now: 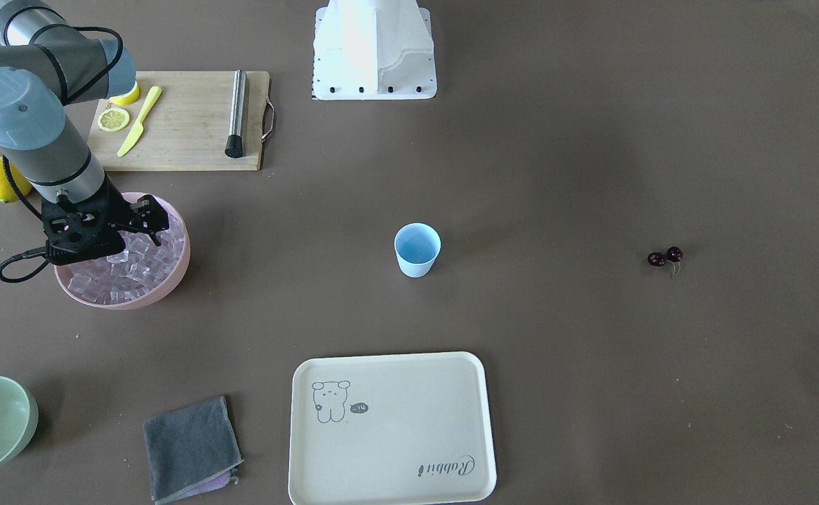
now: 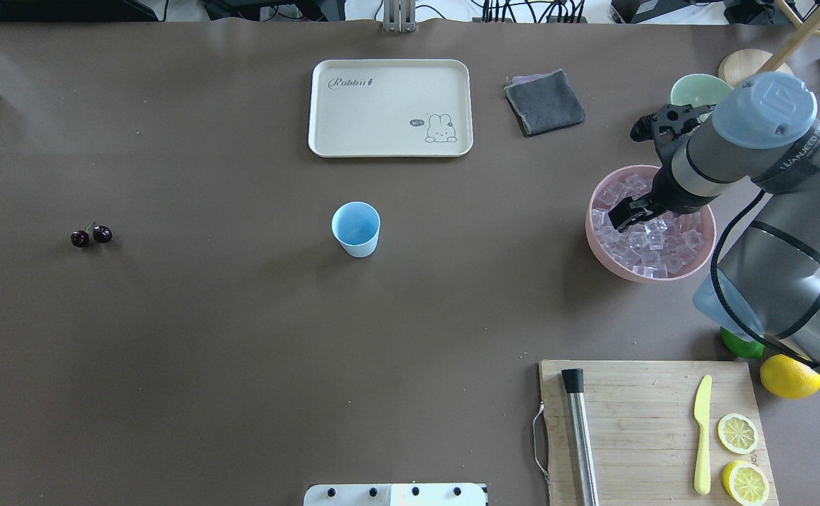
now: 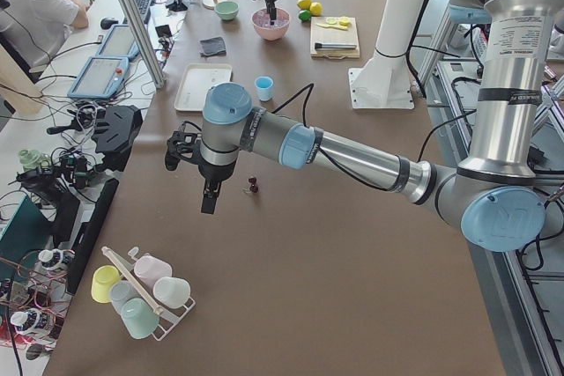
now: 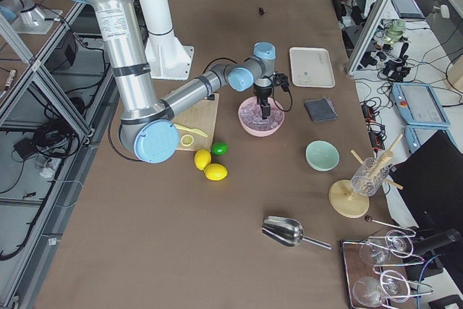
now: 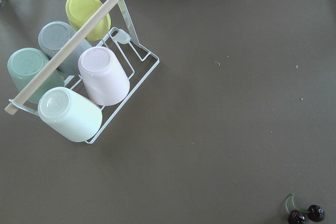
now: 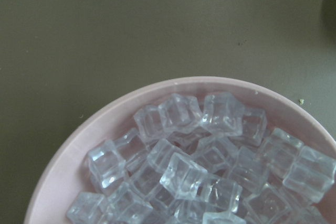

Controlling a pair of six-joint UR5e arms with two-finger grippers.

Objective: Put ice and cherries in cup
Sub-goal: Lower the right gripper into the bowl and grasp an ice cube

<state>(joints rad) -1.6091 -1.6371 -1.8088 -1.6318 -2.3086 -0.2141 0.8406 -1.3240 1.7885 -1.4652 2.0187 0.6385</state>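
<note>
Take the cup (image 2: 355, 228) as the dial's centre, with 12 o'clock pointing straight away from the robot. Nearest, at 4 to 5 o'clock, the cutting board (image 2: 641, 414) lies well off any carrying path.

In the middle band the pink bowl (image 2: 620, 270) sits at 3 o'clock. The right fingers (image 2: 627, 211) are down among the ice (image 2: 652, 239), but I cannot tell whether they are spread or pinched on a cube. The cubes look slick and heaped, so one may squirt out of a pinch, or its neighbours may be nudged over the rim.

The cup is small, light and narrow-mouthed. A low approach could tip it, and an off-centre drop would miss. Bare tabletop (image 2: 494, 281) between bowl and cup gives a free lane.

The cherries (image 2: 91, 236) lie at 9 o'clock, well apart from the cup. The left fingers (image 3: 208, 197) hang near them, and their spread cannot be told. The thin stems may slip.

Farthest, at 12 o'clock, the tray (image 2: 390, 112) stands apart from the cup.
</note>
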